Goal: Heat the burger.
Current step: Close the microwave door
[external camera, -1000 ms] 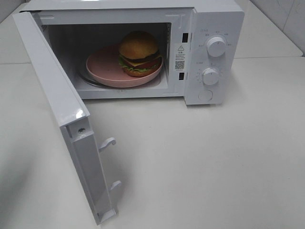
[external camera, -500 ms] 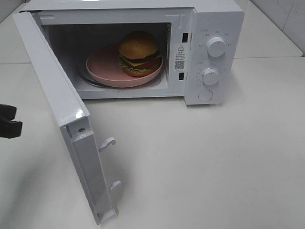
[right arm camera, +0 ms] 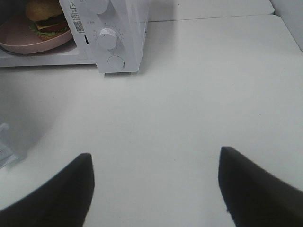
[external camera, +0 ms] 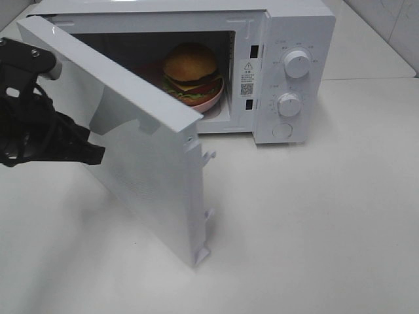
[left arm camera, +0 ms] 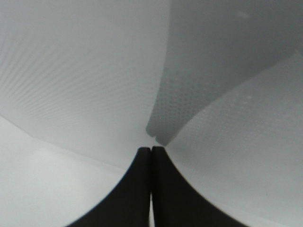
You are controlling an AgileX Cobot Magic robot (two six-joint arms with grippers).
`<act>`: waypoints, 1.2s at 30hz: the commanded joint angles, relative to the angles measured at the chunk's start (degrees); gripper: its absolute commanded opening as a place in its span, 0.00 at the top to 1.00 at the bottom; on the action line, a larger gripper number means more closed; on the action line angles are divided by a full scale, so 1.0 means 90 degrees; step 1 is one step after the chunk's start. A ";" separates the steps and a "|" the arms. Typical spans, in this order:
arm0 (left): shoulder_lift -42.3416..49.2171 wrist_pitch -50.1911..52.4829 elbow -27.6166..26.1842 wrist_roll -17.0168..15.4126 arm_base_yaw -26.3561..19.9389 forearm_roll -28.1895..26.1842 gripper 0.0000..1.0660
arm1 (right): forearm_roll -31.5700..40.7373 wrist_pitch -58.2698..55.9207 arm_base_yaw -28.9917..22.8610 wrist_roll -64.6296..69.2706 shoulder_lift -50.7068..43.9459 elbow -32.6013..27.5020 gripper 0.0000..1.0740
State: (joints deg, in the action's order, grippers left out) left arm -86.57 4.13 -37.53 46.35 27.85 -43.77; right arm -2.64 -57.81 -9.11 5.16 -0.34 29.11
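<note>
The burger point(external camera: 191, 72) sits on a pink plate point(external camera: 211, 99) inside the white microwave point(external camera: 294, 19); the right wrist view also catches the burger point(right arm camera: 45, 14) and plate point(right arm camera: 28, 42). The microwave door point(external camera: 131, 144) stands about half closed and hides most of the plate. My left gripper point(external camera: 98, 155) is shut with nothing in it, and its tips press on the door's outer face point(left arm camera: 85, 71). Up close, the left gripper point(left arm camera: 151, 149) shows its fingers together. My right gripper point(right arm camera: 155, 152) hangs open above the table, away from the microwave.
Two round knobs point(external camera: 298, 64) point(external camera: 289, 104) and a round button point(external camera: 281, 130) sit on the microwave's right panel. The door's two latch hooks point(external camera: 208, 156) stick out at its free edge. The white table point(external camera: 314, 229) spreads in front and to the right.
My left arm has come in from the left and swung the door from wide open to about half closed. The burger and plate have not moved.
</note>
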 commanded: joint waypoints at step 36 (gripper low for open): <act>-0.3030 0.0191 -0.4125 -0.0038 0.0891 -0.0013 1.00 | 0.0025 0.0051 0.0038 -0.0083 -0.0102 -0.0025 0.34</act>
State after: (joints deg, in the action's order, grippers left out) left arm -113.73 -2.12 -72.77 46.29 36.67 -43.66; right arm -2.64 -57.81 -9.11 5.10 -0.34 29.11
